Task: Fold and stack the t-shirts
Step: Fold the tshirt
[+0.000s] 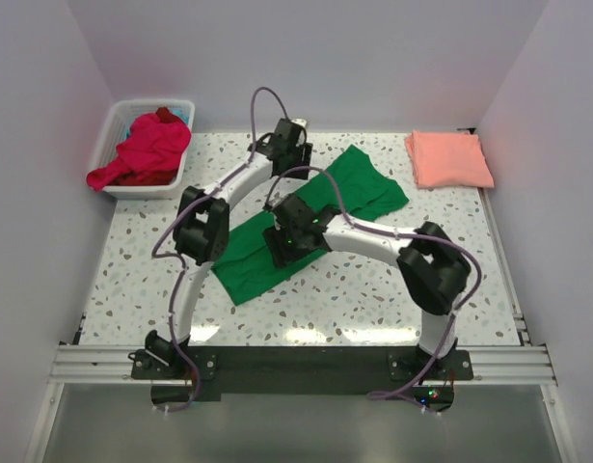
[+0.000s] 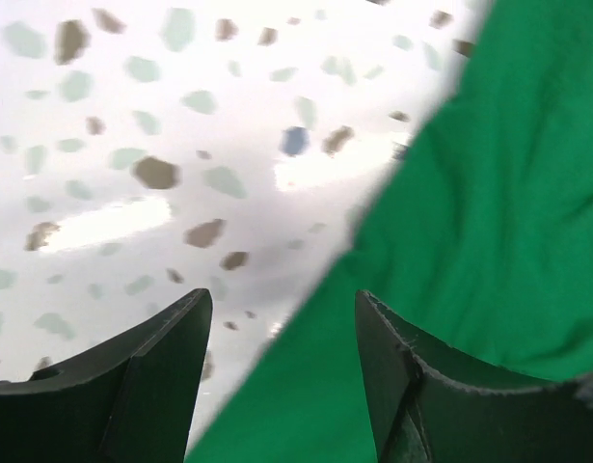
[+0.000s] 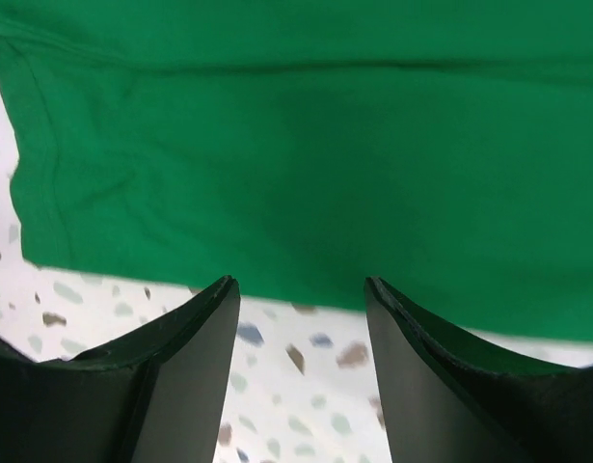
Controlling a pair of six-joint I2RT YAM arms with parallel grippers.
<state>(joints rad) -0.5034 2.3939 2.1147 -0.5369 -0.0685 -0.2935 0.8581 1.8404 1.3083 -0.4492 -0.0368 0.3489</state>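
Table: white speckled terrazzo tabletop (image 1: 373, 299).
Green shirt: bright green cotton t-shirt (image 1: 363, 188), a long band lying diagonally mid-table.
Basket: white plastic basket (image 1: 142, 191), far-left corner, holding crumpled red and magenta t-shirts (image 1: 151, 149).
Pink shirt: salmon-pink t-shirt (image 1: 448, 159), folded flat, far-right corner.
Left arm: left gripper (image 2: 282, 309), jaws apart, empty, over the green shirt's edge.
Right arm: right gripper (image 3: 301, 294), jaws apart, empty, at its edge.

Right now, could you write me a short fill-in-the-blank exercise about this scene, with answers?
The spread-out t-shirt is coloured ____.
The salmon-pink t-shirt lies ____ at the far right corner.
The white basket stands at the far ____ corner.
On the left gripper and right gripper, the jaws stand ____.
Answers: green; folded; left; open.
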